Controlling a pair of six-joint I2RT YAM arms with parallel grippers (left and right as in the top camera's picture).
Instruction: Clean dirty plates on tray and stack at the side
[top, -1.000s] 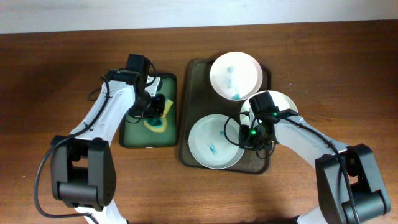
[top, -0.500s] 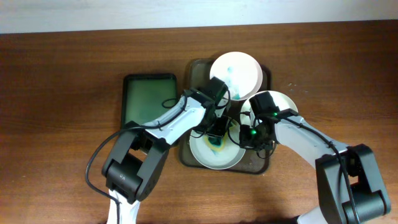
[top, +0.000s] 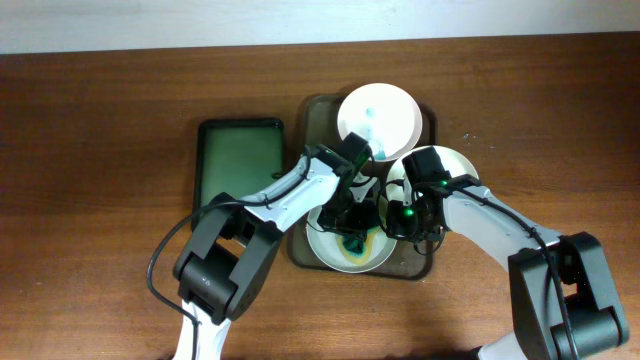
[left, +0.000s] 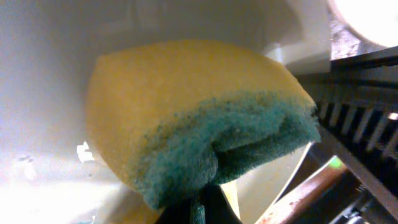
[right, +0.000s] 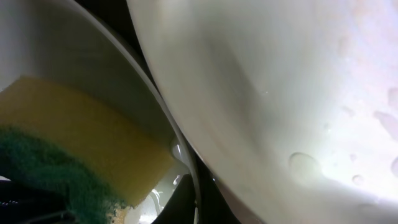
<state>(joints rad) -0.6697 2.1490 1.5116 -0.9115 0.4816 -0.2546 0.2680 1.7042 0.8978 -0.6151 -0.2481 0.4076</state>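
Observation:
A brown tray (top: 311, 130) holds three white plates. The far plate (top: 377, 117) has blue smears. The right plate (top: 452, 165) lies partly under my right arm. My left gripper (top: 352, 232) is shut on a yellow-and-green sponge (left: 199, 118) and presses it inside the front plate (top: 325, 252). The left fingers (left: 202, 210) pinch the sponge's green side. My right gripper (top: 397, 220) is shut on the front plate's right rim (right: 194, 186), with the sponge (right: 68, 137) close by and the right plate (right: 280, 93) above.
A dark green tray (top: 240, 160) lies left of the brown tray on the wooden table (top: 100, 150). My two grippers are close together over the brown tray.
My left gripper carried the sponge from the green tray to the front plate, then slid it toward the plate's front. The right arm has stayed in place.

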